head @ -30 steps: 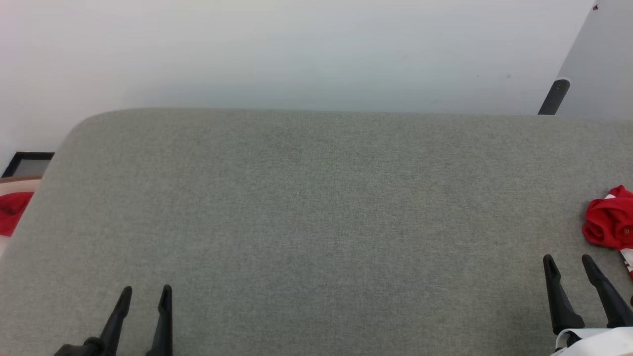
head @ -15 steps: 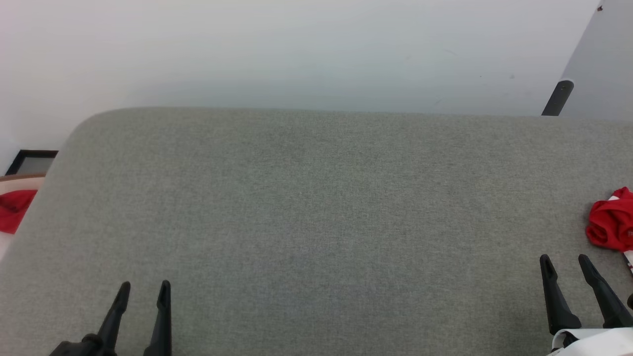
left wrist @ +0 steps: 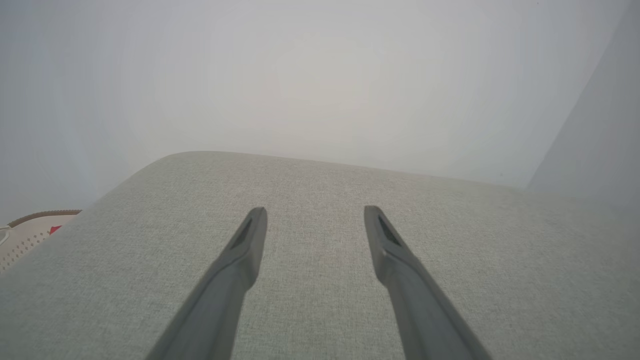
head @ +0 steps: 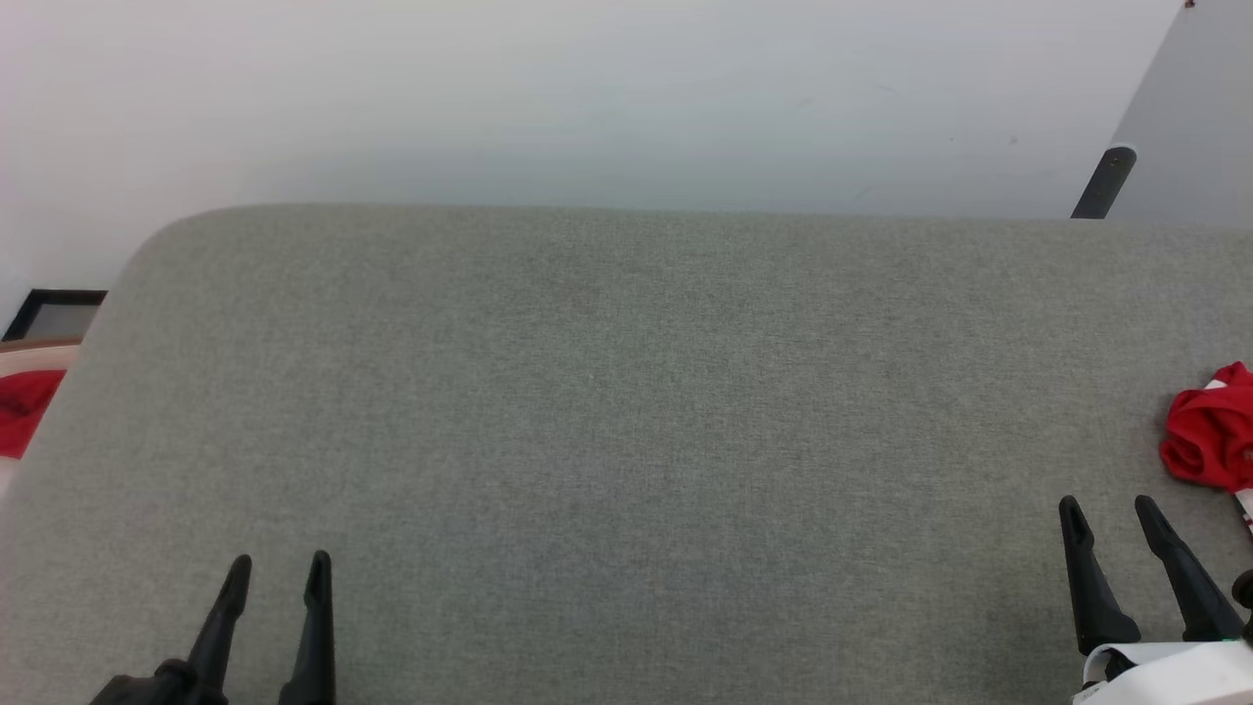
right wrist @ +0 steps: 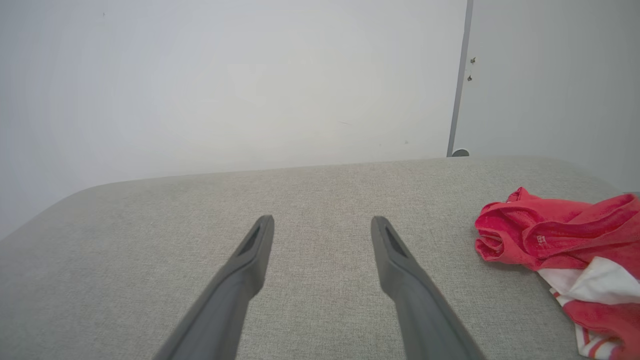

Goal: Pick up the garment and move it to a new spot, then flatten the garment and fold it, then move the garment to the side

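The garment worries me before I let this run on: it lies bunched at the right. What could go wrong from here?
1. The garment is crumpled in layers, so the open right gripper may pinch only one fold and drag it lopsided.
2. It lies near the right end of the grey surface; a nudge could push it off.
3. The red scrap beyond the left edge could be mistaken for it.
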